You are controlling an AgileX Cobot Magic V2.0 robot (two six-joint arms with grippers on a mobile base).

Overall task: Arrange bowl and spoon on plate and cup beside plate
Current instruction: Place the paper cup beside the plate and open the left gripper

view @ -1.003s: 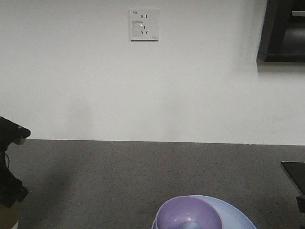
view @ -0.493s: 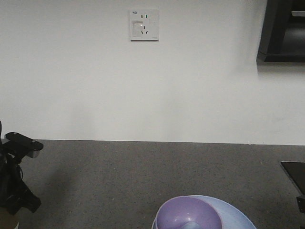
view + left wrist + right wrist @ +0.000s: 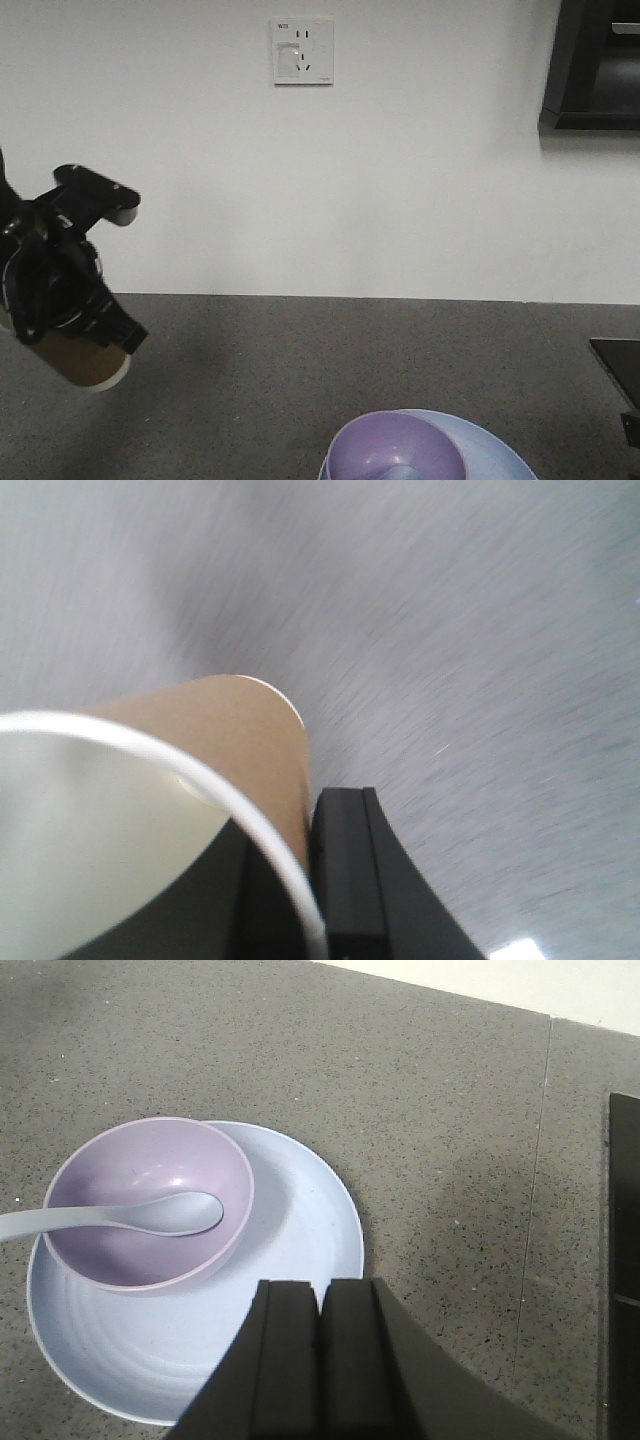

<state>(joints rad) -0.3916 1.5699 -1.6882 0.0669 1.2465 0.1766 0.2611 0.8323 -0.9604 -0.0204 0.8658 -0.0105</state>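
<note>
My left gripper (image 3: pixel 72 318) is shut on the brown paper cup (image 3: pixel 85 360) and holds it tilted in the air over the counter's left side. In the left wrist view the cup (image 3: pixel 235 730) fills the lower left, with one black finger (image 3: pixel 350 880) pressed against its side. The lavender bowl (image 3: pixel 150 1165) sits on the light-blue plate (image 3: pixel 290 1250), and the pale spoon (image 3: pixel 150 1215) lies in the bowl with its handle pointing left. Above the plate's near rim my right gripper (image 3: pixel 320 1290) is shut and empty. Bowl (image 3: pixel 395 450) and plate (image 3: pixel 495 455) show at the front view's bottom edge.
The dark speckled counter (image 3: pixel 300 350) runs back to a white wall with a socket (image 3: pixel 302 50). A dark cabinet (image 3: pixel 595 65) hangs at the upper right. A black flat object (image 3: pixel 625 1260) lies at the counter's right edge.
The left gripper has risen from the lower left edge, up and slightly right, lifting the cup off the counter. Bowl, plate and spoon have not moved.
</note>
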